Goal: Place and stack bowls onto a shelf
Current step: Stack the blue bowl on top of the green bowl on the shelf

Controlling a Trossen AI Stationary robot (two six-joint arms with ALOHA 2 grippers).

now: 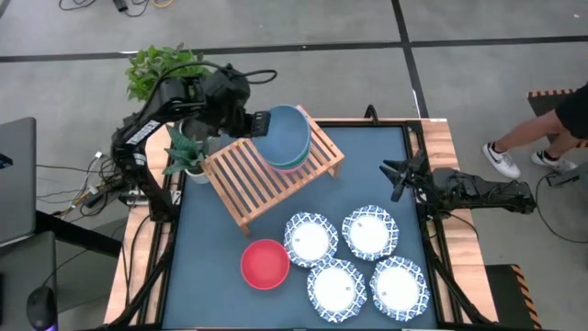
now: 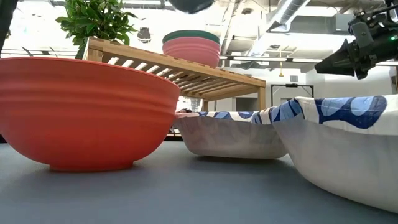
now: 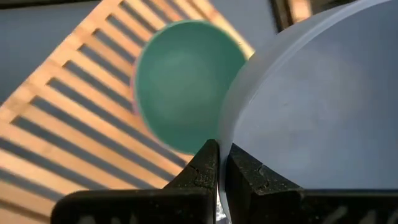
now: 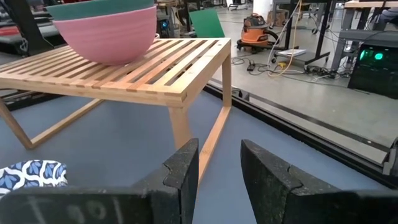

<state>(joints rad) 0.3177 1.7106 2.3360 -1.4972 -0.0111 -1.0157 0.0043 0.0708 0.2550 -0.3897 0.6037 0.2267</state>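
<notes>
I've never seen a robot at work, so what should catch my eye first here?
The left gripper pinches the rim of a grey-blue bowl, holding it over a green bowl nested in a pink bowl on the wooden shelf. Nearer the front sit a red bowl and four blue-rimmed white dishes.

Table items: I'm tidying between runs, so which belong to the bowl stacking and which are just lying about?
Job:
grey-blue bowl in left gripper
green bowl
pink bowl
red bowl
four white dishes
shelf

Lying about:
potted plants
computer mouse, off to the left of the table
</notes>
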